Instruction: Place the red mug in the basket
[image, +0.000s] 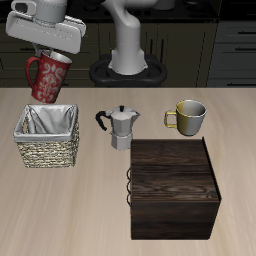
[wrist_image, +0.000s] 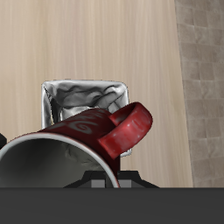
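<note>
Dark cabinets run behind the pale wooden desk (image: 90, 200). The tool (image: 50, 47) hangs above the back of the basket (image: 47, 137), clamped on the rim of the red mug (image: 46, 78), which is lifted clear and tilted. Further along the desk stand a moka pot (image: 121, 127), a yellow-olive mug (image: 188, 116) and a dark wooden box (image: 175, 186).

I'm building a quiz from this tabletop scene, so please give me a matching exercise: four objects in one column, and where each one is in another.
Things:
1. red mug
2. basket
3. moka pot
4. wooden box

Places:
A. nearest the table's front edge
B. held in the air by the gripper
C. between basket and yellow mug
D. on the table under the red mug

Pairs: 1-B, 2-D, 3-C, 4-A
</note>
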